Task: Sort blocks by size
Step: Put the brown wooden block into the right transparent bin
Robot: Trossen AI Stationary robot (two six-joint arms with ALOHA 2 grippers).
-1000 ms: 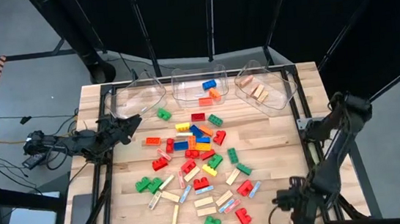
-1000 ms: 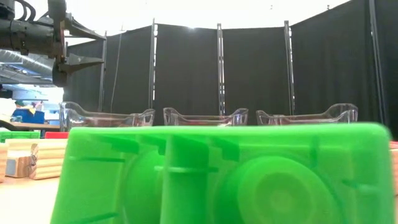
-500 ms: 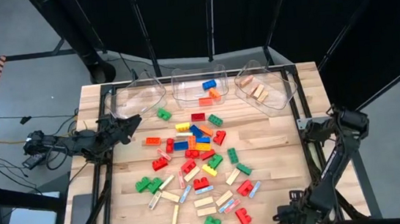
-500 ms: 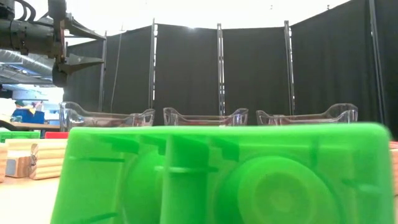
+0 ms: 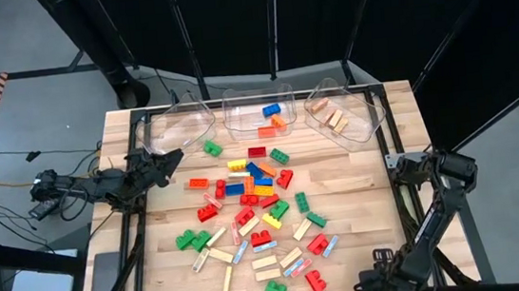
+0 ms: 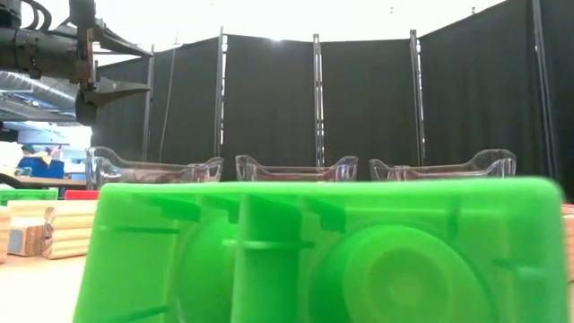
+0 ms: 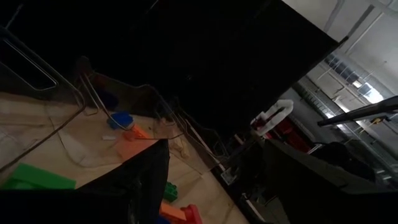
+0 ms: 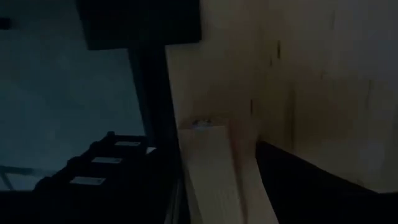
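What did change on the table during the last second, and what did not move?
The right arm's tool drew back toward the table's near right corner, sinking almost out of the high view; whether it carries anything cannot be seen. The left tool stayed open beside the left bin, and the blocks lay unmoved.

Three clear bins stood in a row at the table's twelve o'clock edge. The ten o'clock bin held no blocks that could be seen; the twelve o'clock bin held three, one blue and two orange; the two o'clock bin held about three tan bars. On the open tabletop lay the loose blocks, roughly forty, too crowded at the centre for an exact count: about ten red, eight green, some ten tan wooden bars toward six o'clock, and a few each of yellow, blue and orange. Two arms were present.
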